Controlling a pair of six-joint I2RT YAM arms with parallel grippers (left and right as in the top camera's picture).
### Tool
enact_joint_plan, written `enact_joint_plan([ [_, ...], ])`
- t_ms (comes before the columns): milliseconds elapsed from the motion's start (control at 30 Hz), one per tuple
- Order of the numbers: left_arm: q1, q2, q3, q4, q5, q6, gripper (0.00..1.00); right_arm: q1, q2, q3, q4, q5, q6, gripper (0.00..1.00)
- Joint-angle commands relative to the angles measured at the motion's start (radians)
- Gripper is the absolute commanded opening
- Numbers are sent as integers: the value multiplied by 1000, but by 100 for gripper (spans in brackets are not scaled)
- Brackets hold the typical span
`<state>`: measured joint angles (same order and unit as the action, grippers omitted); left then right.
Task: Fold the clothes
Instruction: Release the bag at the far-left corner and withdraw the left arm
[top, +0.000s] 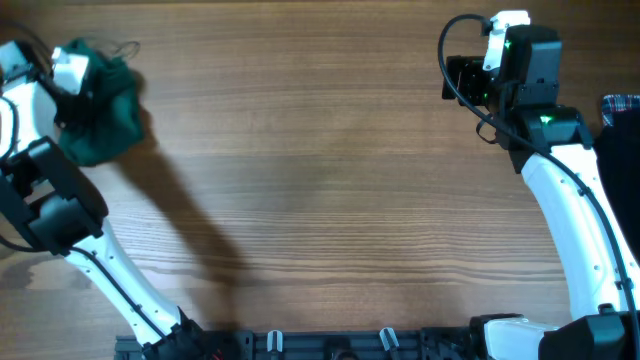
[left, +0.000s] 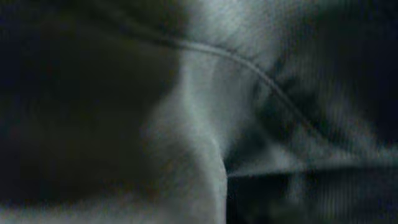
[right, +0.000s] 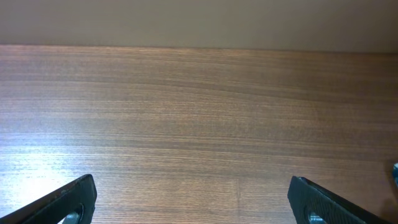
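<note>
Clearly the fold itself is not yet under way; the work is sitting at the step of setting the garment aside at the left. The clothes (top: 105, 105), a dark green garment, are lying bunched in a crumpled heap at the far left corner of the table (top: 320, 180), with thin cord loops (top: 125, 47) poking out at the top edge. The left gripper (top: 82, 82) is burying itself in that heap. Its fingers are not showing in any view, since the left wrist camera is filling up with blurred fabric (left: 205, 124) and one cord (left: 249, 65) running across it. The jaws are reading as pressed together, and by the look of the cloth gathered round them they are pinching a fold of the garment.

The right gripper (top: 455, 78) is hovering near the far right of the table, well apart from the green heap. Its jaws are standing wide (right: 199, 202) over bare wood and are carrying nothing. A blue-red plaid cloth (top: 622, 105) is peeking in at the right edge and is no part of this job.

Judging from this, the next move is calling for the left arm to let go of the bundle at the left. The right arm should then be staying where it is.
</note>
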<state>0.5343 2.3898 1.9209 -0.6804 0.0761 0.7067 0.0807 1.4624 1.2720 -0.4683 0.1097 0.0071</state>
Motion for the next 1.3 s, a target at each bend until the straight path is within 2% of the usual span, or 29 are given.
enact_joint_plan([
  [0, 93, 38, -6, 42, -51, 30, 4, 0, 8, -3, 0, 14, 11, 100],
  [100, 145, 38, -6, 89, -51, 30, 4, 0, 8, -3, 0, 14, 11, 100],
  [167, 179, 38, -6, 106, -51, 23, 52, 0, 8, -3, -1, 14, 11, 100],
  [233, 183, 38, -6, 124, -51, 18, 79, 0, 8, -3, 0, 14, 11, 100],
  [267, 183, 37, -6, 150, -51, -11, 96, 0, 8, -3, -1, 14, 11, 100],
  [300, 183, 28, 6, 197, -51, -98, 100, 0, 8, -3, -1, 14, 11, 100],
  [433, 174, -39, 45, 246, -51, -225, 100, 0, 8, -3, 0, 14, 12, 100],
  [533, 166, -160, 71, 246, -63, -390, 100, 0, 8, -3, -1, 14, 11, 100],
  [600, 166, -254, 71, 216, -62, -522, 99, 0, 8, -3, -1, 14, 11, 100],
  [633, 166, -315, 71, 173, -62, -612, 79, 0, 8, -3, 0, 14, 11, 100],
  [733, 166, -456, 71, -8, -60, -765, 4, 0, 8, -3, 0, 14, 11, 100],
  [833, 166, -588, 71, -221, 12, -801, 4, 0, 8, -3, -1, 14, 12, 100],
  [933, 166, -665, 71, -341, 16, -802, 4, 0, 8, -3, -1, 14, 11, 100],
  [1133, 166, -699, 71, -504, 54, -954, 4, 0, 8, -3, -1, 14, 11, 100],
  [1267, 151, -699, 62, -537, 100, -955, 4, 0, 8, -3, 0, 14, 11, 100],
])
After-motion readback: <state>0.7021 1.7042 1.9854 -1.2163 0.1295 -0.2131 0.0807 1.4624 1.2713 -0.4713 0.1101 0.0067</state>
